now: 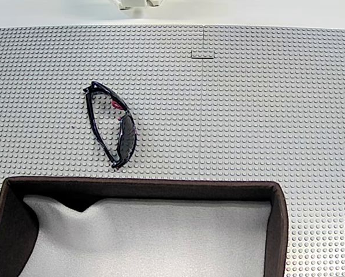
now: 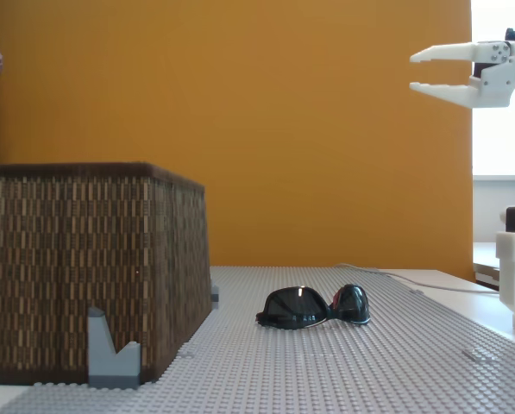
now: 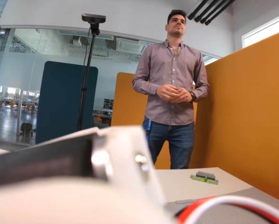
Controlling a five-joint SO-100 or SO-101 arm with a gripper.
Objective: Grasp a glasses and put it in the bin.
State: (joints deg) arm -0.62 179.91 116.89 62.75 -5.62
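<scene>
Glasses point(image 1: 111, 126): lying folded on the studded baseplate point(image 1: 247, 115), just beyond the bin's far wall in the overhead fixed view; apart from that wall, not touching.
Bin point(image 1: 143, 187): open-topped, grey lining bare, nothing inside.
Gripper point(image 2: 415, 72): raised high above the baseplate in the side fixed view, well apart from the glasses, fingers slightly apart, holding nothing.
Handling: probably light and rigid; glossy frame likely slippery, lenses prone to scratching.
Hold: best across the folded frame near the bridge, jaws closing on frame and arms rather than on a lens.
Bystander: person point(image 3: 174, 93) standing past the table in the wrist view.
</scene>
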